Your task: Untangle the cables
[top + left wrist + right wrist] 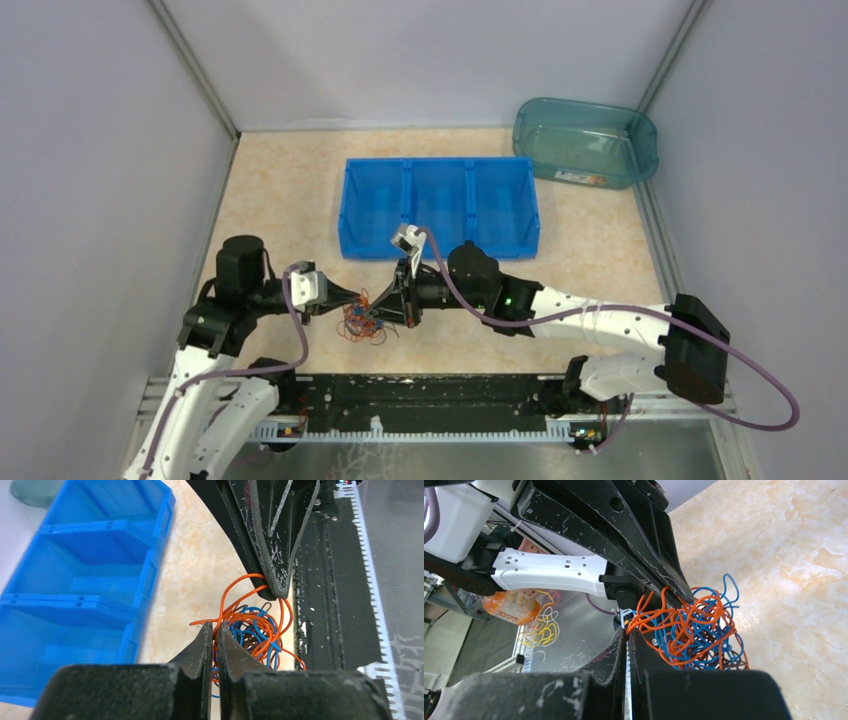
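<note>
Tangle of thin orange, blue and black cables (365,322), pinched from both sides

It's at 6 o'clock of the blue plastic three-slot bin (500,245); left gripper (215,628) at its 9, right gripper (626,632) at its 3, fingers nearly closed on orange strands.

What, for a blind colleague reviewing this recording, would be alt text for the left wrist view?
The left gripper, at bottom, pinches orange strands of the cables, an orange and blue tangle over a beige table. The right gripper grips an orange loop from above; a blue bin lies left.
</note>
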Controlling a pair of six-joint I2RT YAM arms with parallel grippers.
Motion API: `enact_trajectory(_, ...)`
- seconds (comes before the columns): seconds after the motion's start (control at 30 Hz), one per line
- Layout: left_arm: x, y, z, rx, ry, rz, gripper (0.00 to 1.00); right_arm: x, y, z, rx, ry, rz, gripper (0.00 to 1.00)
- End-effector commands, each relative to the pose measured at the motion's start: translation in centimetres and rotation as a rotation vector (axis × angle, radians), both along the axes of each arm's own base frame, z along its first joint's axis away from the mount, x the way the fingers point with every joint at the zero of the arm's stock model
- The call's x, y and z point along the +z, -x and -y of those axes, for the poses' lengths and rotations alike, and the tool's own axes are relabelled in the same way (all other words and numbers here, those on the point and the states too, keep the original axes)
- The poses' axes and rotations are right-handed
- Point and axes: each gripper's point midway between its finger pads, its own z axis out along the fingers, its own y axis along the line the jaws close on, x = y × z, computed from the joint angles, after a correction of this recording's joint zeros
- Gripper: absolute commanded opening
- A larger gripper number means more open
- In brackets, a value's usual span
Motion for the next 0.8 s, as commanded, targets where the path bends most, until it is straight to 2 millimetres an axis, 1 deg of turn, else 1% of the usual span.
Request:
enact_trajectory(0.0,2.5,-1.4,0.3,0.065,0.081,0.083,0.06,4.0,0.8,0.0,0.023,-0.113,0.044,0.0)
enact_trajectory(0.07,3.7,-1.9,0.4,0.096,0.124,0.125,0.02,3.6,0.9,0.0,0.025,-0.107,0.036,0.0)
enact_trajectory(0.2,5.2,-2.3,0.2,0.141,0.17,0.177,0.0,3.0,1.1,0.6,0.015,-0.098,0.028,0.0)
enact_trajectory(0.23,5.4,-2.3,0.2,0.14,0.172,0.186,0.0,2.9,1.0,0.8,0.008,-0.091,0.03,0.03)
enact_trajectory(0.3,5.4,-1.9,0.3,0.117,0.173,0.199,0.02,3.3,0.9,1.4,-0.008,-0.09,0.042,0.19)
enact_trajectory(0.37,5.1,-1.1,0.4,0.073,0.158,0.207,0.03,4.6,0.7,2.4,-0.041,-0.103,0.075,0.33)
enact_trajectory(0.4,4.9,-0.7,0.5,0.048,0.15,0.208,0.03,5.3,0.4,2.9,-0.063,-0.107,0.094,0.38)
enact_trajectory(0.47,4.7,0.0,0.5,0.014,0.14,0.202,0.03,6.5,-0.3,3.9,-0.109,-0.116,0.136,0.44)
enact_trajectory(0.53,4.8,0.6,0.6,-0.017,0.141,0.192,0.04,7.3,-1.1,4.7,-0.152,-0.117,0.164,0.49)
enact_trajectory(0.6,5.0,1.2,0.7,-0.042,0.146,0.183,0.04,7.6,-1.8,5.2,-0.18,-0.109,0.173,0.52)
enact_trajectory(0.67,5.4,1.4,0.8,-0.051,0.153,0.176,0.04,7.4,-2.5,5.3,-0.2,-0.098,0.178,0.55)
enact_trajectory(0.77,6.2,1.9,0.9,-0.068,0.167,0.166,0.04,6.8,-4.0,5.1,-0.253,-0.081,0.19,0.55)
